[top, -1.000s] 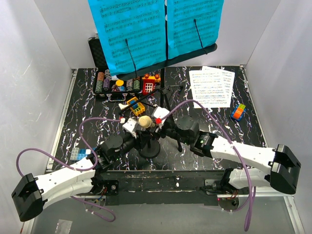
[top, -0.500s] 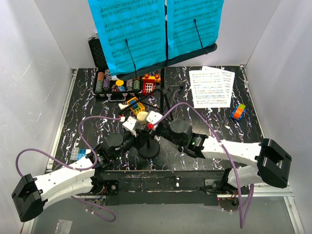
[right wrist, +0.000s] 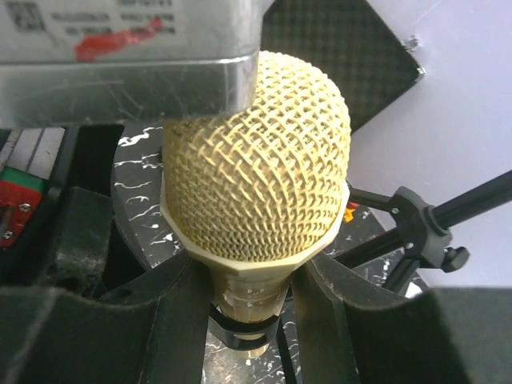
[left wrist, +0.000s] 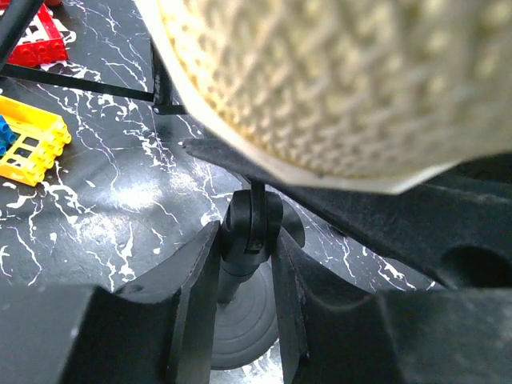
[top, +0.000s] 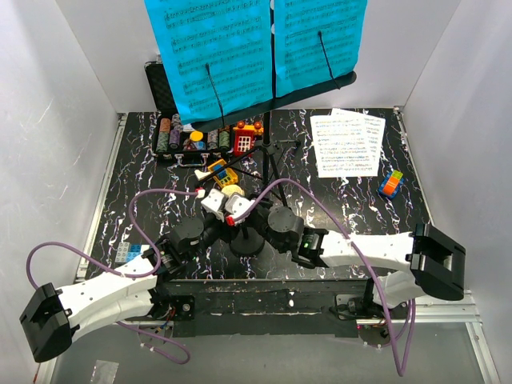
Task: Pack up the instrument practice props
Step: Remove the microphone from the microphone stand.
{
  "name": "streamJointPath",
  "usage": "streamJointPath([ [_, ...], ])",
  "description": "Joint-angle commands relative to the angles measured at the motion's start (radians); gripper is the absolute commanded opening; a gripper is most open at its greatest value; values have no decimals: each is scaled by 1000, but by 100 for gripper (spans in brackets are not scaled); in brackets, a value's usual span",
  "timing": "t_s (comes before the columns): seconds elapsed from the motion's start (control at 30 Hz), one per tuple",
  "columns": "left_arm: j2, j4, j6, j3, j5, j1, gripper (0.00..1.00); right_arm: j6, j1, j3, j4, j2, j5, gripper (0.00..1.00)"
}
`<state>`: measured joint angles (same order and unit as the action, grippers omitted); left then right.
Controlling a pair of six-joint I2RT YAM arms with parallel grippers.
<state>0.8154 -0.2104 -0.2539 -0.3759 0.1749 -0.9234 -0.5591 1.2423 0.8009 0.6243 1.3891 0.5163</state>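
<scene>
The cream microphone [top: 233,192] stands in the clip of the small black round-based mic stand [top: 249,240] at the table's middle. In the right wrist view my right gripper [right wrist: 252,298] is shut on the microphone [right wrist: 256,160] just below its mesh head. In the left wrist view my left gripper [left wrist: 246,240] is shut on the mic stand's post [left wrist: 251,228], above its round base [left wrist: 240,320]. The two grippers meet at the microphone in the top view: left [top: 214,202], right [top: 238,210]. The black music stand [top: 276,94] holds the blue sheet-music pages [top: 212,56] at the back.
The black case of poker chips [top: 180,132] and toy blocks [top: 224,172] lie behind the microphone. The music stand's tripod legs [top: 272,164] spread close behind my grippers. White sheet-music pages [top: 348,144] and a coloured cube [top: 391,184] lie at the right. Blue blocks [top: 130,253] lie at the left.
My right gripper has closed on the microphone and now grips it. My left gripper has stayed at the mic stand.
</scene>
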Motion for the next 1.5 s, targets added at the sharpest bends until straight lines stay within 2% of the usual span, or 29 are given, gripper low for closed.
streamJointPath([
  [0.0, -1, 94, 4, -17, 21, -12, 0, -185, -17, 92, 227, -30, 306, 1],
  [0.3, -2, 129, 1, -15, 69, -14, 0, -42, -17, 96, 37, -168, 274, 1],
  [0.57, -1, 143, -2, -21, 74, -14, 0, 50, -17, 126, -86, -219, 274, 1],
  [0.9, -15, 158, -10, -23, 78, -15, 0, 30, -30, 152, -124, -213, 335, 1],
  [1.13, -30, 170, -15, -24, 89, -19, 0, -59, -32, 132, -63, -225, 392, 1],
  [1.27, -39, 172, -18, -24, 89, -19, 0, -27, -33, 124, -83, -266, 373, 1],
  [1.47, -96, 250, -15, -66, 113, -19, 0, 178, -32, 170, -355, -375, 292, 1],
])
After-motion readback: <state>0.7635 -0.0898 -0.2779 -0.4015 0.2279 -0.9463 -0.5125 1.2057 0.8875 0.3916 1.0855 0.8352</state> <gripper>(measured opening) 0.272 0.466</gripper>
